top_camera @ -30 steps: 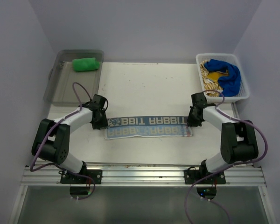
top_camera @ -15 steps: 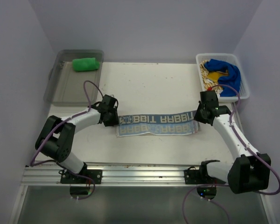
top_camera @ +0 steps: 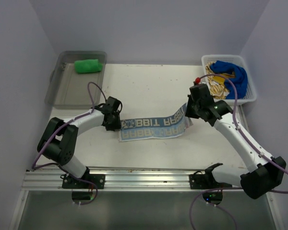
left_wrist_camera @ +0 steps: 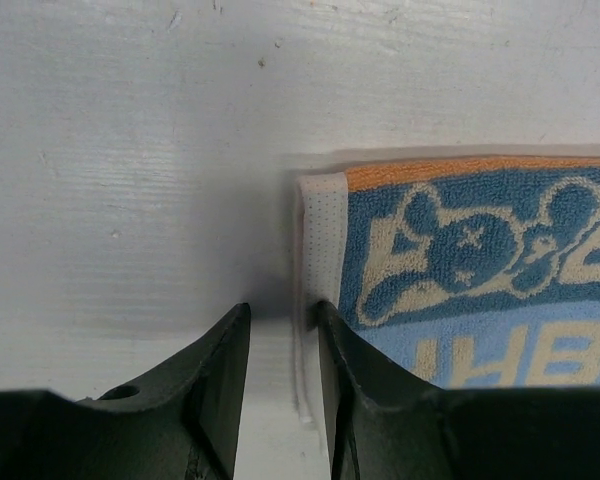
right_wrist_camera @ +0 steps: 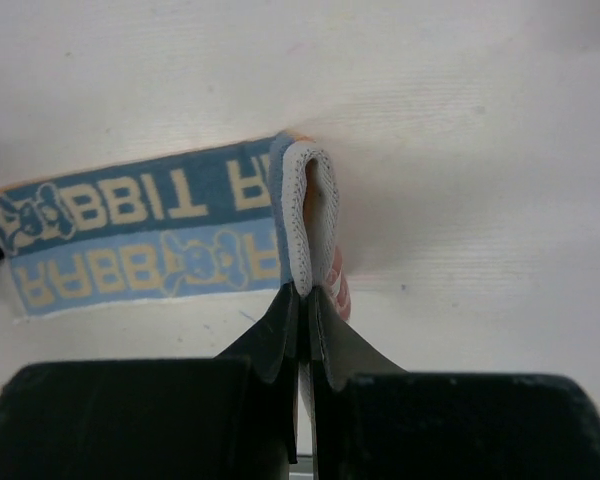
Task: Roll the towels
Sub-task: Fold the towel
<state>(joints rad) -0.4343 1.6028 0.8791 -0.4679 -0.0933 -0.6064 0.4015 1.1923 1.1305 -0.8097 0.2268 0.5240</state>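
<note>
A long folded towel (top_camera: 149, 128), blue-printed with tan letters and an orange edge, lies across the table's middle. My left gripper (top_camera: 117, 124) is open at its left end. In the left wrist view (left_wrist_camera: 280, 325) one finger rests on the white hem of the towel (left_wrist_camera: 480, 250), with bare table between the jaws. My right gripper (top_camera: 191, 115) is shut on the towel's right end. It holds that end lifted and curled over toward the left, as the right wrist view (right_wrist_camera: 304, 295) shows above the flat part of the towel (right_wrist_camera: 130, 240).
A rolled green towel (top_camera: 88, 65) lies in a clear bin (top_camera: 62, 93) at the back left. A blue towel (top_camera: 233, 74) and a yellow-tan patterned one (top_camera: 214, 85) are heaped in a white basket (top_camera: 252, 97) at the back right.
My right gripper has lifted the towel's right end and carried it left and back, so that end curls up. The towel first moved a little to the right. The left gripper now stays put.
</note>
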